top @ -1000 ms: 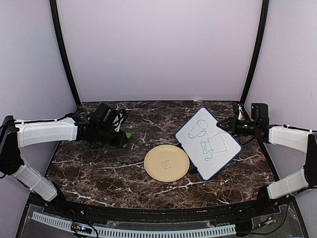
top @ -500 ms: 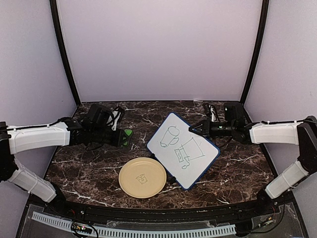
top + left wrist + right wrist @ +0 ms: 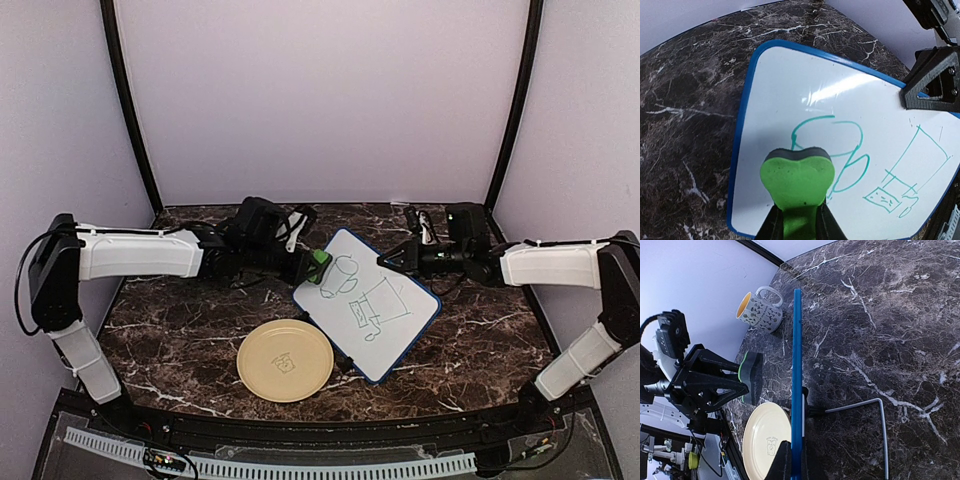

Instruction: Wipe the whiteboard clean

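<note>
Left end effector (image 3: 318, 265) is clamped on a green eraser (image 3: 797, 175), dark felt face turned toward the whiteboard (image 3: 368, 315). Right end effector (image 3: 395, 258) is pinched shut on the board's far long edge, about midway along it.

- The board is propped at a tilt on the worktop (image 3: 180, 330), resting on a wire stand (image 3: 865, 405) behind it.
- The board lies directly ahead of the left end effector. The eraser sits over the short end nearest that arm, and the long axis runs away from it.
- From the right wrist a narrow gap shows between felt and board face, so I judge there is no contact yet.
- Green doodles (image 3: 832, 150): the cup shape is just beyond the eraser, the boxy figures further ahead and to its right.
- The left arm is the one placed to wipe; the right arm only steadies the board.
- The coming move looks like a press in, then strokes forward along the long axis.

Around:
- A pale plate (image 3: 285, 360) lies below and to the side of the left end effector, just beside the board's low edge.
- A mug (image 3: 760, 307) stands beyond the eraser, clear of the board.
- Nothing lies between felt and ink. The right end effector's fingers on the far edge limit the sweep there.
</note>
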`<state>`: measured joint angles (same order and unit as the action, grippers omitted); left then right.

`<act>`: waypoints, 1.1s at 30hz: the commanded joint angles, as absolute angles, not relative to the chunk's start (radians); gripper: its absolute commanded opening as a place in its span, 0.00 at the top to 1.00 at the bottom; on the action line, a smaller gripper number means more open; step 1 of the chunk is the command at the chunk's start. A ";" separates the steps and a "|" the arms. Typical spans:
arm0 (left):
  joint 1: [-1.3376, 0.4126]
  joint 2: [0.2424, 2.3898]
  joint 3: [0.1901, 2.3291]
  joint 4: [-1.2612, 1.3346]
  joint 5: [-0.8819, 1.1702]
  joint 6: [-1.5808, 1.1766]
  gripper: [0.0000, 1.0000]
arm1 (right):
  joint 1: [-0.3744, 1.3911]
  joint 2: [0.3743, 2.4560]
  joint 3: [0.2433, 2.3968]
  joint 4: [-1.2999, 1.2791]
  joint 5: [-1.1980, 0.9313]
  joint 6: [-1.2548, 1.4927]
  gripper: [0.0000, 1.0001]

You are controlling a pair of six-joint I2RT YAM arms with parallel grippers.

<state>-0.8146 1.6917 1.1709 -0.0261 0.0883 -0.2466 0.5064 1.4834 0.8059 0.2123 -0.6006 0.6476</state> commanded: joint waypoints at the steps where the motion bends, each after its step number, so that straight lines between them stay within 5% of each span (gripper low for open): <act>1: -0.830 1.776 1.316 -0.029 0.103 -0.197 0.99 | 0.526 1.499 0.817 0.154 -0.600 0.620 1.00; 21: -0.931 1.955 1.487 -0.084 0.056 -0.116 1.00 | 0.527 1.522 0.862 0.120 -0.604 0.580 1.00; 33: -0.816 1.927 1.436 -0.078 -0.033 -0.192 1.00 | 0.528 1.517 0.871 0.098 -0.604 0.558 1.00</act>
